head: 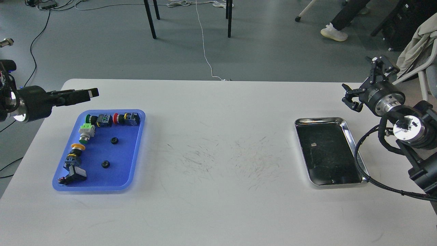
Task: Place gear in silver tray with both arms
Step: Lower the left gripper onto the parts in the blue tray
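Observation:
Two small black gears (114,140) (106,164) lie in the blue plastic tray (131,150) at the table's left. The silver tray (345,127) sits at the right with nothing on its dark bottom. My left gripper (88,93) reaches in from the left and hovers just behind the blue tray's back edge. It is seen side-on, so its fingers cannot be told apart. My right gripper (363,81) is open and empty, raised behind the silver tray's back right corner.
Several push-button switches (112,119) line the blue tray's back and left sides. The right arm's cable (362,164) loops along the silver tray's right rim. Chair legs, floor cables and a person's foot lie beyond the table's far edge.

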`<state>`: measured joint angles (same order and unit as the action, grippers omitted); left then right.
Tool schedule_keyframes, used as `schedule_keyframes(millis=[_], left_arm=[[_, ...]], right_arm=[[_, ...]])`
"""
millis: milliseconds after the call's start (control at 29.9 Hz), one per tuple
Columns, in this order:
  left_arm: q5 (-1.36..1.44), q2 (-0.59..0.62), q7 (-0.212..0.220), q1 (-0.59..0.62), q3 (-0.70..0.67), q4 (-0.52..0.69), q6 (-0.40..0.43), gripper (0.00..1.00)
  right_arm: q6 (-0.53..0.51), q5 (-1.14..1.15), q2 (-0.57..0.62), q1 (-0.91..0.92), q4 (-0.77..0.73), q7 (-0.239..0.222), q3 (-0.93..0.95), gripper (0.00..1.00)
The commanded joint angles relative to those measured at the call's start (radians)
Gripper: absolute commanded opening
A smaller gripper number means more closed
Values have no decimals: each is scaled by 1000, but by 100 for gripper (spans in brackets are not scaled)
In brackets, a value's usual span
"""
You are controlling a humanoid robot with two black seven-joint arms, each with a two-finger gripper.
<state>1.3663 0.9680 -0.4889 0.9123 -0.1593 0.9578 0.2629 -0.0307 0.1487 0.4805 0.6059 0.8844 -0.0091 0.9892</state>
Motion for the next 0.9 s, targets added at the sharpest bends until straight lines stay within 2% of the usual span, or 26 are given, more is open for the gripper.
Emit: schedule_keyframes(millis=[0,234,334,468,602,869], left_arm=[[92,-12,0,-7,9,2,-16,98],[166,-20,0,-27,12,42,-47,98],[212,-38,0,-45,12,44,-85,98],[270,-72,0,-125,12,41,-175,97],[281,-75,0,-141,4,22,-299,97],[277,-94,0,-130,11,7,-309,97]], right_arm=[[0,0,7,0,1,0,2,99],[0,0,21,0,1,0,3,99],[0,0,21,0,1,0,5,99],[0,0,30,0,1,0,5,99],[0,0,35,-2,1,0,2,99],[0,0,35,-2,1,0,2,99]])
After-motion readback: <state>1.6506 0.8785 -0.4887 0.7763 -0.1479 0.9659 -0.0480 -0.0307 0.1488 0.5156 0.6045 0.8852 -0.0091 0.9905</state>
